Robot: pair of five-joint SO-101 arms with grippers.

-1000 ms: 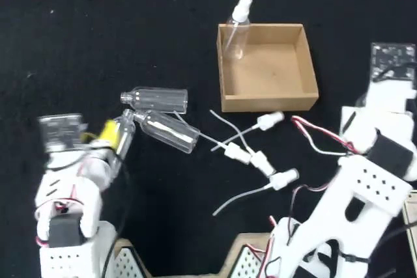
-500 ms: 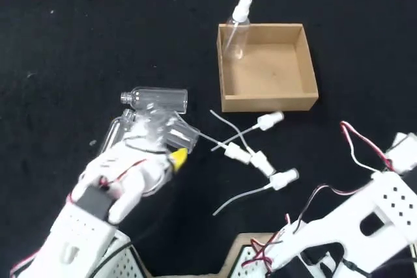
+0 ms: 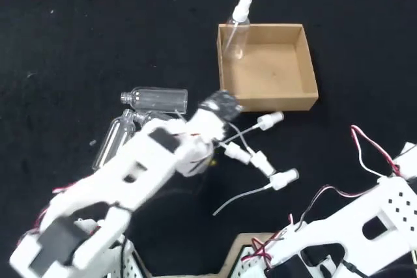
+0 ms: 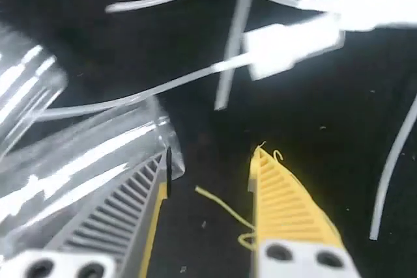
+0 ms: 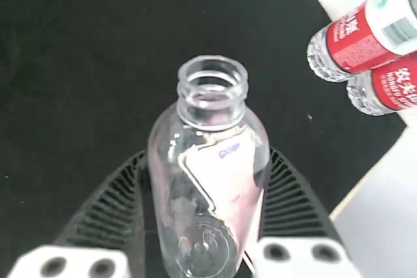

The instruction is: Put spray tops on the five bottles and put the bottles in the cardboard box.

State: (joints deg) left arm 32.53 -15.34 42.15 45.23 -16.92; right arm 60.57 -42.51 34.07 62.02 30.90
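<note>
Right gripper (image 5: 208, 158) clasps a clear, capless bottle (image 5: 210, 193).

The cardboard box (image 3: 270, 103) sits right of centre on the bench (image 3: 71, 43), with a topped bottle (image 3: 237, 30) at its far left corner. Left of the box lie a far bottle (image 3: 156, 99) and, nearer and further left, a near bottle (image 3: 109, 141). Four spray tops (image 3: 263, 162) lie scattered just near of the box, right of those bottles. A gripped bottle (image 5: 208, 174) sits between the right fingers (image 5: 107, 206).
</note>
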